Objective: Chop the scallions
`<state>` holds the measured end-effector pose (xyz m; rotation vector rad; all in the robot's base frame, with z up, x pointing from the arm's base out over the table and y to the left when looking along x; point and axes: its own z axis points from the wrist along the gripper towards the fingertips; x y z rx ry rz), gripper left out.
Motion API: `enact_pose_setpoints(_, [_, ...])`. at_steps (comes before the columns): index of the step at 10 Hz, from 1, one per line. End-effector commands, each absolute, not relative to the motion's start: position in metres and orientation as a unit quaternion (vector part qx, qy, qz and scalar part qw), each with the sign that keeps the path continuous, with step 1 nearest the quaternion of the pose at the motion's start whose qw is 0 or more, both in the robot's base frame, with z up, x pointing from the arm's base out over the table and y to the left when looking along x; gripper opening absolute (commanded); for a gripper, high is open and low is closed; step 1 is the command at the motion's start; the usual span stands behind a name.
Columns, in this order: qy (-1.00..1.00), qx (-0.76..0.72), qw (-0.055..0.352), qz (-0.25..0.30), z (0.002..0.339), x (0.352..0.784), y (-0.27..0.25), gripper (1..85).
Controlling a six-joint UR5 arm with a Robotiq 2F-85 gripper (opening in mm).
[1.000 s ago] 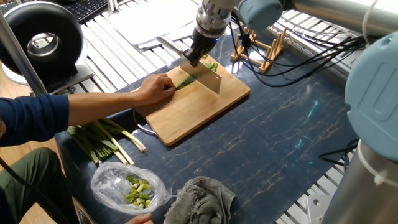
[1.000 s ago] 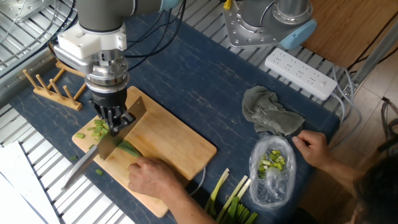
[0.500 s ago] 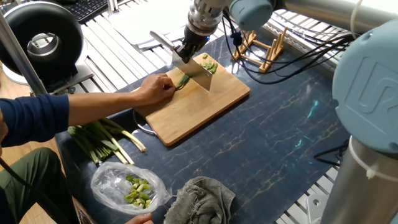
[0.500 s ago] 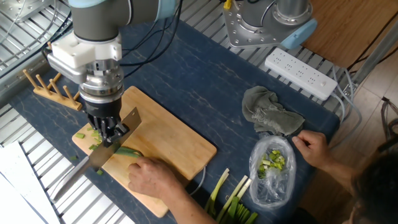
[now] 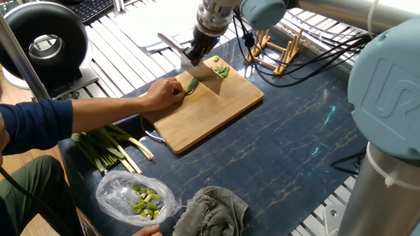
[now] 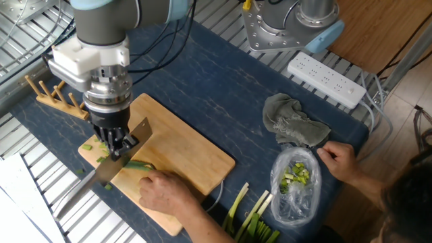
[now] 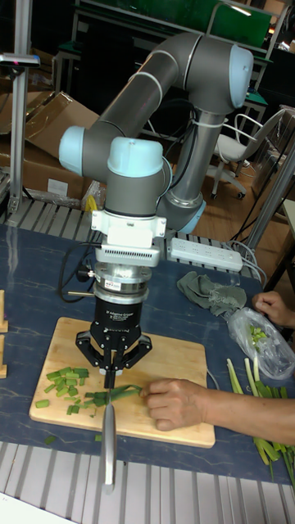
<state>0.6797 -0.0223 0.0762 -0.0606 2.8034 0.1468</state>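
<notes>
A wooden cutting board [image 5: 216, 111] [image 6: 189, 152] [image 7: 176, 352] lies on the dark table. On it a person's hand [image 5: 164, 94] [image 6: 164, 194] [image 7: 176, 401] pins a slender green scallion stalk [image 5: 191, 85] [image 6: 140, 165] [image 7: 124, 394]. Short cut scallion bits [image 5: 221, 67] [image 6: 102, 144] [image 7: 64, 385] are piled at the board's end. My gripper [image 5: 197, 56] [image 6: 116, 143] [image 7: 111, 372] is shut on a knife [image 5: 206, 77] [image 6: 115, 170] [image 7: 108, 434]. The blade sits across the stalk's free end, between the hand and the bits.
A thicker bundle of stalks [image 5: 108, 147] [image 6: 250, 216] lies off the board beside a clear plastic bag [image 5: 134, 196] [image 6: 295, 181] of chunks, held by a second hand [image 6: 341, 158]. A grey cloth [image 5: 210, 210] [image 6: 290, 125], wooden rack [image 5: 275, 49] [image 6: 57, 94] and power strip [image 6: 327, 77] stand nearby.
My gripper and knife have shifted a little along the stalk toward the holding hand, away from the bits, over the last second. The holding hand has stayed put.
</notes>
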Motion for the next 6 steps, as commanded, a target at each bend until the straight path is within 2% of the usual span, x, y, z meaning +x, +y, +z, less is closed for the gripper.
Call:
enact_pose_setpoints(1, [0.983,-0.019,0.172,0.055,0.0758,0.6761,-0.0238,1.3])
enact_pose_setpoints(6, [0.984,-0.027,0.171,0.051,0.0744,0.6668,-0.0276,1.3])
